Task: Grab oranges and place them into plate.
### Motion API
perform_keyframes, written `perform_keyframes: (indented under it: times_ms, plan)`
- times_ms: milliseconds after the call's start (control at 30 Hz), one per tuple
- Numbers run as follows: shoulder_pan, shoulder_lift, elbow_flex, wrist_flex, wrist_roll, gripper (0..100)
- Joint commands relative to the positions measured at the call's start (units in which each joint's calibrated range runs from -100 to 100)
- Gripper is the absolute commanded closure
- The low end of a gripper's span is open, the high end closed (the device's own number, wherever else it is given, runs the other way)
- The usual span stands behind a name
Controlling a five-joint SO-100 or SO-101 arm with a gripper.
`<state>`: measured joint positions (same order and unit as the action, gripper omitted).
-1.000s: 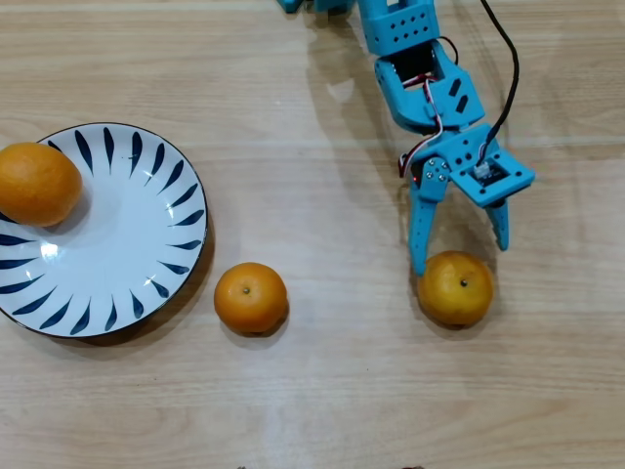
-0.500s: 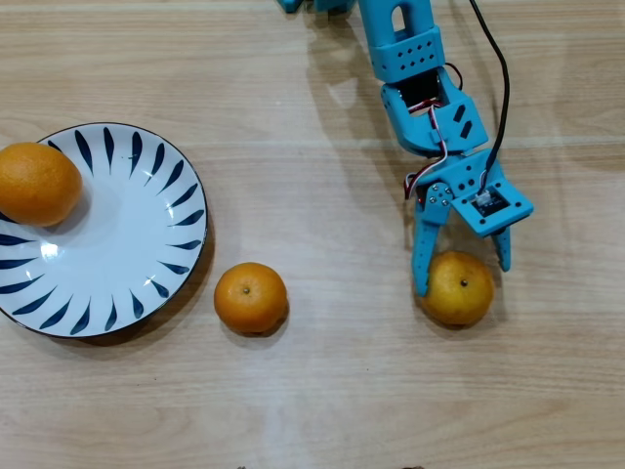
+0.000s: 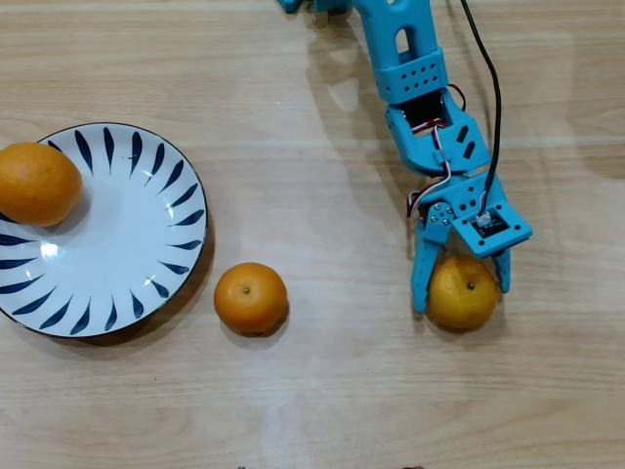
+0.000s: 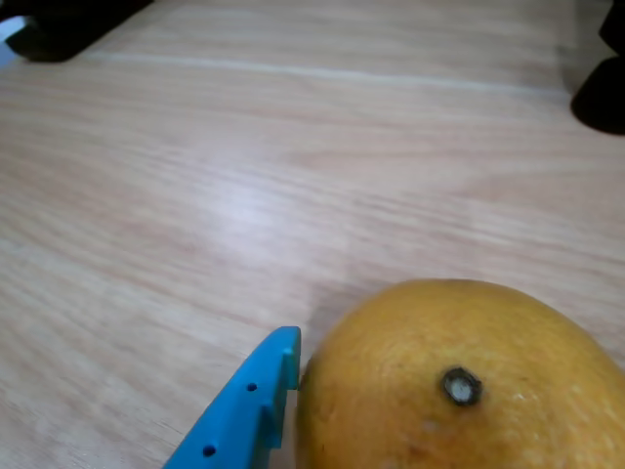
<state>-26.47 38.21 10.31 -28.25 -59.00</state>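
Plate (image 3: 146,210) at the left of the overhead view already carries one orange (image 3: 37,183) on its rim; a second orange (image 3: 251,298) sits just beside it on the table (image 3: 322,391). At the right our gripper (image 3: 459,290) straddles the yellower orange (image 3: 462,291), jaws narrow around it, seemingly touching. We risk the round fruit squirting out if we squeeze off-centre.

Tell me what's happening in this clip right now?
A blue gripper straddles the yellower orange on the wooden table, fingers on either side; whether it is clamped is unclear. One orange already sits on the plate at its left rim. A third orange lies on the table just right of the plate.
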Motion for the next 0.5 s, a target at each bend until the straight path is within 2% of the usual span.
perform_keyframes:
  times_ms: [0, 467]
  plan:
    - [-0.47, -0.18, -3.12, -0.5, -0.28, 63]
    - [-0.63, -0.01, 2.32, -0.41, -2.01, 63]
